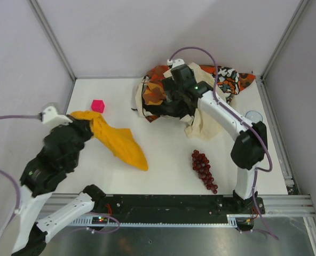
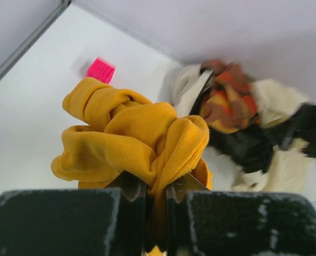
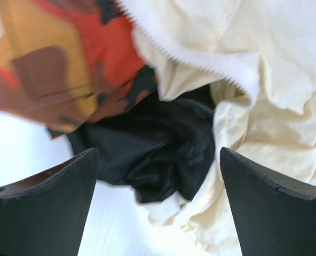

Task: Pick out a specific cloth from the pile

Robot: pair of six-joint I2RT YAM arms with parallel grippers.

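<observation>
While our left hand (image 2: 157,193) pinches the cloth (image 2: 130,133), the wrist view shows our right hand (image 3: 159,156) spread wide over the pile (image 3: 265,80).

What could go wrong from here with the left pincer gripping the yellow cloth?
The left pincer grips only a bunched fold of the cloth; it may slip out when lifted.
The pink cube sits close to that bunch; a swing could knock it.
The right pincer hangs open over the pile; closing there might snag the black cloth.
</observation>
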